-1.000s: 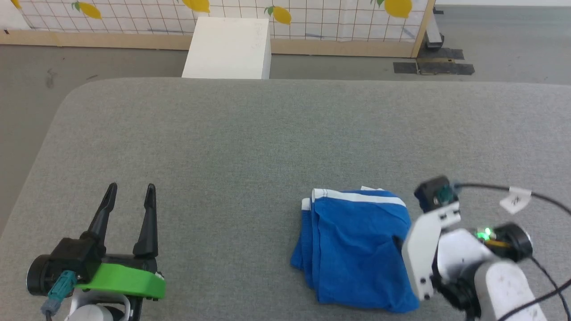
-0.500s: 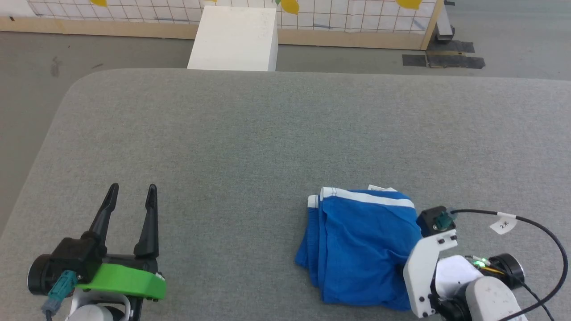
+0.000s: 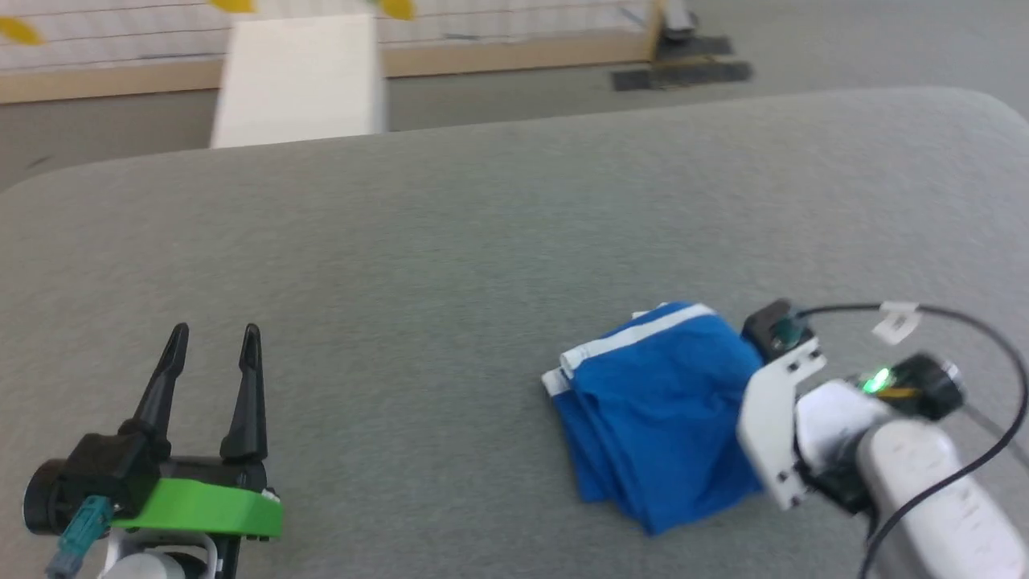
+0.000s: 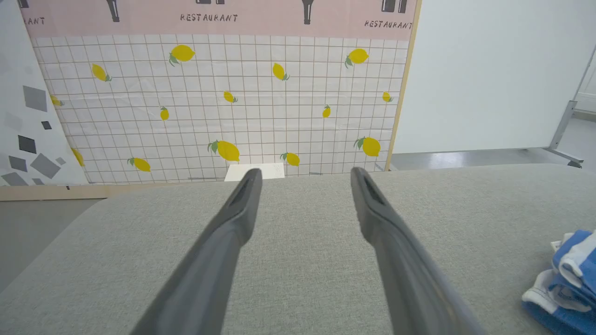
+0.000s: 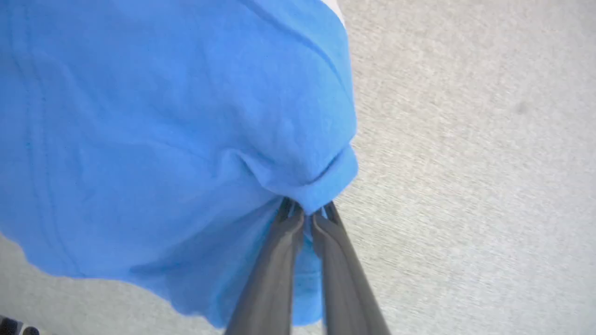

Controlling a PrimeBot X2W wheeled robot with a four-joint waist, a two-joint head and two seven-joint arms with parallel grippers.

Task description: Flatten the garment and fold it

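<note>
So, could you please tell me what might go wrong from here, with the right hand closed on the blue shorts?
1. The right hand grips only a small fold at the edge of the garment, so the cloth may slip out when pulled.
2. The garment lies bunched in layers and the left hand hovers open, far off over the table, so a pull may drag the whole pile instead of spreading it.

Right gripper (image 5: 305, 210) is pinched tight on a puckered bit at the edge of the shorts (image 5: 163, 121). Blue cloth bunches up around the tips. Grey table (image 5: 465, 163) off to the right, and a sliver of white trim (image 5: 336, 5) up top.
</note>
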